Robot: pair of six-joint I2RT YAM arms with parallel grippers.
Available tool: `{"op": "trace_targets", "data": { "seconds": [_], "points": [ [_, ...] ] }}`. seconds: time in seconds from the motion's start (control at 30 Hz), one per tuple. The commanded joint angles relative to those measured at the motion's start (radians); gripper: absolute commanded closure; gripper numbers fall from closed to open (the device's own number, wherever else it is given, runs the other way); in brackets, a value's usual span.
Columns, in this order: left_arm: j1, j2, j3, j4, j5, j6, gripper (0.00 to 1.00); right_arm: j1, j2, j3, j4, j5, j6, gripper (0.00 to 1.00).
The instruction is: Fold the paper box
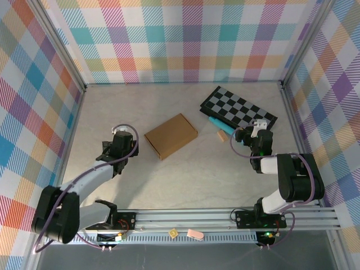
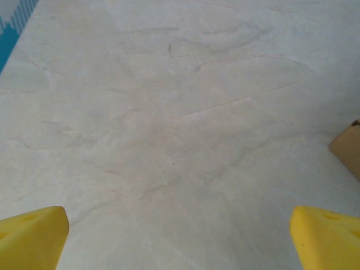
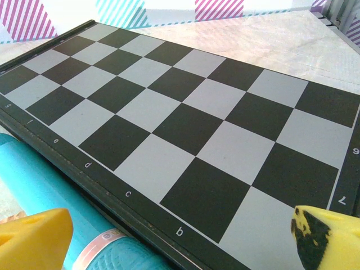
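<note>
Middle of the counter (image 1: 197, 180), lying flat: the paper box (image 1: 171, 135), long axis slanting near-left to far-right. Well apart from the checkered board (image 1: 239, 107), with the right claw (image 1: 256, 135) above it, spread wide, empty. Sits just right of the nearer left claw (image 1: 120, 145), likewise wide and empty.

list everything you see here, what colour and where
paper box: one, brown, middle of the table
checkerboard: one, black and grey, far right of the table
tube: one, teal, along the checkerboard's near edge
small block: one, peach, just in front of the tube
cube: one, yellowish, on the front rail
pink piece: one, pink, on the rail beside the cube
left gripper: one, yellow tips, open, over bare table left of the paper box
right gripper: one, yellow tips, open, at the checkerboard's near edge
</note>
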Motion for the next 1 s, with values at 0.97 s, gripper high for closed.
{"op": "trace_targets", "data": {
  "seconds": [0.97],
  "points": [
    [0.199, 0.363, -0.176, 0.948, 0.35, 0.089, 0.0, 0.001, 0.006, 0.015, 0.008, -0.015, 0.006, 0.01]
  ]
}}
